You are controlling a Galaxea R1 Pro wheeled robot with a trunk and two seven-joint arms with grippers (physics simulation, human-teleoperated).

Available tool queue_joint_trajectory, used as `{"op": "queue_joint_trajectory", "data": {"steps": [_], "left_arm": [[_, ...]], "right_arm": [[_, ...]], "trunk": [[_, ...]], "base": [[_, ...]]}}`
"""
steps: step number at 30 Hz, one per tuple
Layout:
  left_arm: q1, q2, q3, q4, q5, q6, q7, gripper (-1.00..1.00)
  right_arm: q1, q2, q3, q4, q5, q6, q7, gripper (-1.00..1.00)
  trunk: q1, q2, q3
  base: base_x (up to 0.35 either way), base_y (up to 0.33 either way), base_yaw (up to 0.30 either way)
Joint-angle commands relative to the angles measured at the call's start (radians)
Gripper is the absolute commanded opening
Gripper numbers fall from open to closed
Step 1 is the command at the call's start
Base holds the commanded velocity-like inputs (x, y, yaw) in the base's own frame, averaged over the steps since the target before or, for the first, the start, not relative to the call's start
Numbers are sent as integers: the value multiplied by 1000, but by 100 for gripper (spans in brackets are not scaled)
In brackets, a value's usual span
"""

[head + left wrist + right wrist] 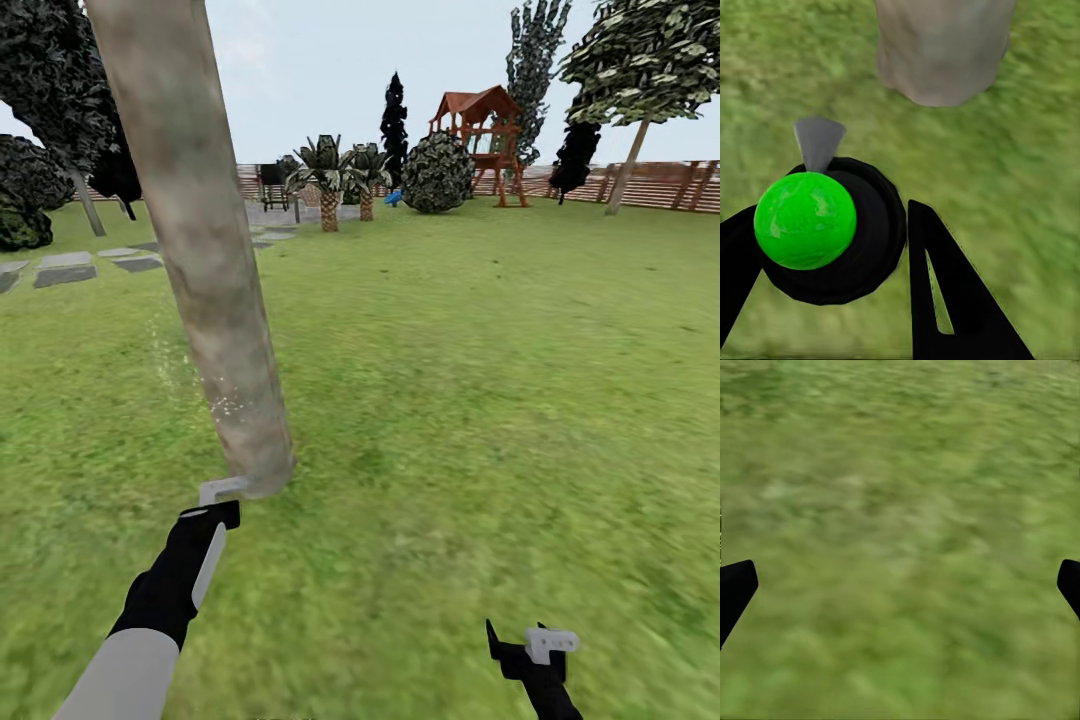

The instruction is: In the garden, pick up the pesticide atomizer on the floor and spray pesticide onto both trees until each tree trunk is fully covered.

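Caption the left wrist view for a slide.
Left gripper holding the green-topped black pesticide atomizer, its grey nozzle aimed toward the pale mottled tree trunk on blurry grass.

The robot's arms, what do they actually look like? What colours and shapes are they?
The left arm has a pale grey-white rounded sleeve near the body, then a black forearm with a light grey stripe, ending in a pale bracket. The right gripper is black and angular with a pale grey bracket. Up close, the left fingers are flat black wedges, one with a narrow slot.

thick tree trunk (205, 260): pale grey-beige, brownish-green mottling
round atomizer (806, 220): bright green ball, black collar, grey nozzle
grass lawn (480, 400): blurry green
left tool (832, 277): black
play tower (482, 140): red-brown
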Motion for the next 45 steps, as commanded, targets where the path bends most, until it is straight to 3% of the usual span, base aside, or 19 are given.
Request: {"op": "queue_joint_trajectory", "data": {"steps": [1,6,12,15,16,17,32,35,39,42,45], "left_arm": [[0,0,0,2,-1,0,0,-100],[-1,11,2,7,-4,4,-3,-100],[-21,47,1,173,-3,16,-6,-100],[-109,50,-4,309,-3,20,-6,-100],[-165,50,-4,374,-2,20,-7,-100],[-178,50,-4,383,-2,20,-7,-100],[-201,34,-8,361,-7,52,-7,-100],[-204,15,-9,264,-5,81,-8,-100],[-240,-37,-9,173,-4,165,-8,-100],[-255,-34,-9,168,-6,179,-8,-100],[-262,-14,-9,143,-8,201,-7,-100]], "right_arm": [[0,0,0,0,0,0,0,100],[0,-1,0,0,0,0,0,100],[0,-1,0,0,0,0,0,100],[0,-1,0,0,0,0,0,100],[0,-1,0,0,0,0,0,100],[0,-1,0,0,0,0,0,100],[0,-2,0,0,0,0,-1,100],[0,-1,0,0,0,0,-1,100],[0,-1,0,0,0,0,-1,100],[0,-1,0,0,0,0,-1,100],[0,-1,0,0,0,0,-1,100]], "trunk": [[0,0,0],[0,0,0],[0,0,0],[0,0,0],[0,0,0],[0,0,0],[0,0,0],[0,0,0],[0,0,0],[0,0,0],[0,0,0]], "base": [[7,-110,277],[1,-22,134],[0,0,3],[0,0,0],[0,0,0],[0,0,0],[203,79,0],[29,10,0],[3,1,0],[-3,2,0],[-198,116,0]]}}
